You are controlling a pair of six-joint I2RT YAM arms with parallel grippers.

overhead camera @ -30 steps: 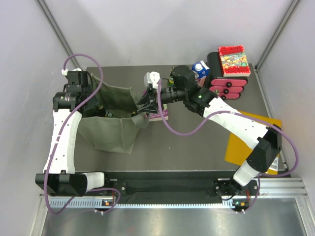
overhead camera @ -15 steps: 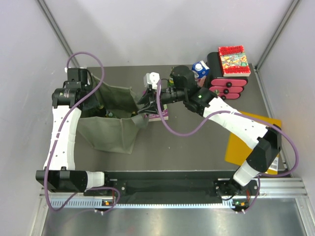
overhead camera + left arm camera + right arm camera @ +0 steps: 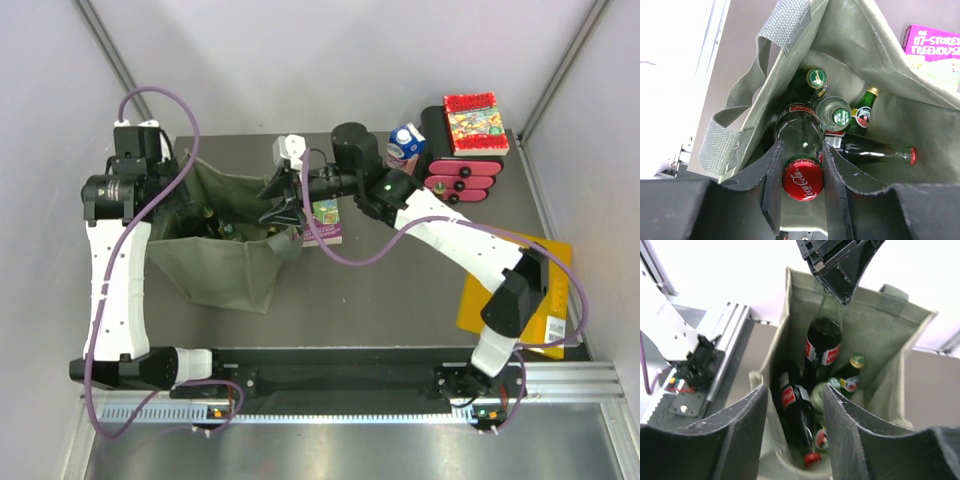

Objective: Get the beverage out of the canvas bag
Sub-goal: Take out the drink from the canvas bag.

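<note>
The olive canvas bag (image 3: 225,268) lies open on the table's left side, with several bottles inside. My left gripper (image 3: 802,186) is shut on the neck of a dark cola bottle (image 3: 799,132) with a red cap, holding it upright inside the bag's mouth. In the right wrist view that bottle (image 3: 822,347) hangs from the left fingers (image 3: 840,270). My right gripper (image 3: 795,390) hovers over the bag's right rim, its jaws apart and pinching nothing. Below it lie a second cola bottle (image 3: 792,410) and green bottles (image 3: 852,372).
A purple book (image 3: 325,222) lies just right of the bag. A blue-white carton (image 3: 404,146) and a pink drawer box (image 3: 462,178) with a red book (image 3: 474,122) on top stand at the back right. An orange folder (image 3: 510,290) lies at the right edge.
My left arm has drawn up with the cola bottle in its grip. My right gripper has shifted left over the bag's mouth and its jaws have widened.
</note>
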